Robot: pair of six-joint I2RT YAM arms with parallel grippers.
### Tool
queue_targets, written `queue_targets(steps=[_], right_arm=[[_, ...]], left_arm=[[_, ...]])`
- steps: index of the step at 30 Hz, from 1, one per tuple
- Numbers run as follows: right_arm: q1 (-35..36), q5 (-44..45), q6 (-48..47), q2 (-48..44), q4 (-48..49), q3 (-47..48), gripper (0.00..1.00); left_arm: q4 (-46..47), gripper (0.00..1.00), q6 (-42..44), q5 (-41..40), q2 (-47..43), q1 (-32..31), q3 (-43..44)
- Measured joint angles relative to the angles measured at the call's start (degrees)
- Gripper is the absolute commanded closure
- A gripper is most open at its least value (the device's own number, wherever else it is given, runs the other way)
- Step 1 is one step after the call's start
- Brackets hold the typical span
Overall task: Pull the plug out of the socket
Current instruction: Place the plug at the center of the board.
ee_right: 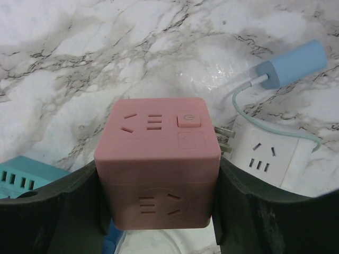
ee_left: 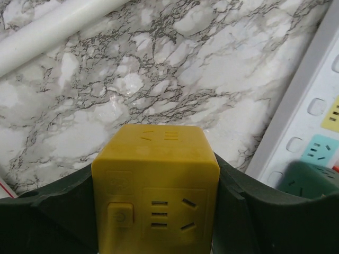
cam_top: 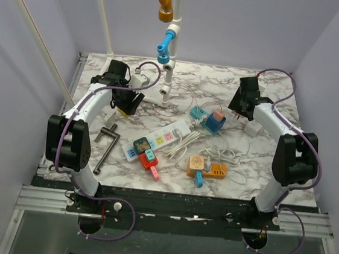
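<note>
A: Overhead, both sets of jaws are partly hidden behind the wrists. What do the wrist views show?
B: Jaws half-spread, the left gripper clamps a yellow cube adapter. The right gripper clamps a pink cube adapter.
A: And the socket?
B: Mid-table, between the arms. The left wrist view shows only its edge.

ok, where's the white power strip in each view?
Top external: power strip runs diagonally across the table centre.
Left wrist: power strip at the right edge, right of the yellow cube.
Right wrist: not in it.
Shared landmark: marble tabletop, in all three.
</note>
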Motion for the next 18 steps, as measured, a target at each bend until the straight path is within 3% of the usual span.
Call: queue_targets(steps=[10, 14, 18], right_arm=[[-4.46, 1.7, 2.73, 6.12, -0.15, 1.42, 0.98], [-5.75, 2.45, 3.67, 7.17, -0.15, 1.62, 0.86], [-5.73, 2.8, 3.87, 7.87, -0.13, 1.9, 0.67]], left_arm=[[2.91, 0.61, -1.57, -3.82, 4.79, 0.33, -2.49], [3.54, 0.46, -2.4, -4.24, 4.79, 0.37, -2.73], [4.24, 0.35, -3.15, -4.28, 4.79, 0.5, -3.13]])
